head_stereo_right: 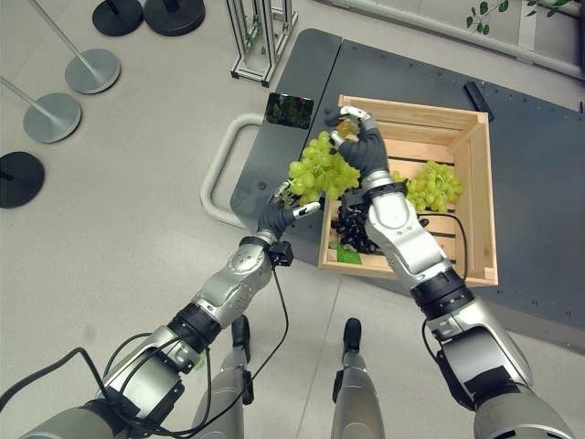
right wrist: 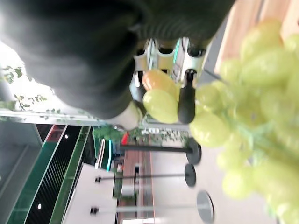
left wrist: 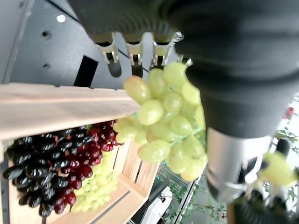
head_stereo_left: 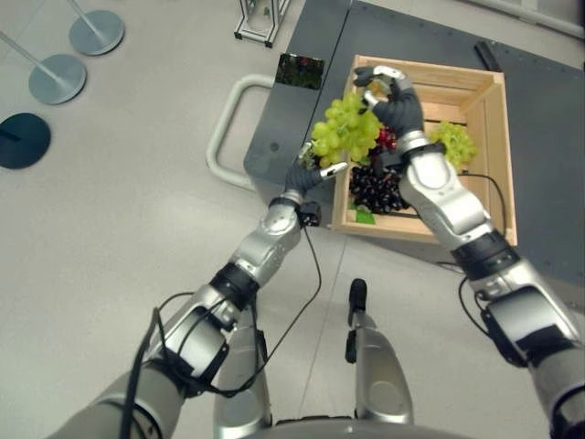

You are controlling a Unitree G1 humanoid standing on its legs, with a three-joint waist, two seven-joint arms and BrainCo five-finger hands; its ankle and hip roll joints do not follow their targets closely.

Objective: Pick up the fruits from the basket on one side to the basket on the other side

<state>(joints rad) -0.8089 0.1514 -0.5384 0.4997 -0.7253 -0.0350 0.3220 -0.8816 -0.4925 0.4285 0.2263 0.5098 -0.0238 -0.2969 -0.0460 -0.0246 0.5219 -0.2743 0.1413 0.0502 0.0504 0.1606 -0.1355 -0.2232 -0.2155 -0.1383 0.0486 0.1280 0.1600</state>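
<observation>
Right robot hand (head_stereo_right: 355,137) pinches the green grape bunch (head_stereo_right: 320,172) by its top over the wooden crate's (head_stereo_right: 475,165) nine o'clock rim, left robot hand (head_stereo_right: 283,212) cupped open beneath, dark grapes (head_stereo_right: 352,229) inside.

Pale slatted wood crate (head_stereo_right: 471,192), glossy grapes (head_stereo_right: 320,169)

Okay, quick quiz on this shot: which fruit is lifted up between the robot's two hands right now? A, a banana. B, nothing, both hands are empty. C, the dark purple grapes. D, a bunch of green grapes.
D: the right hand pinches the top of a bunch of green grapes above the crate's edge, with the left hand under it; the dark grapes lie in the wooden crate.
</observation>
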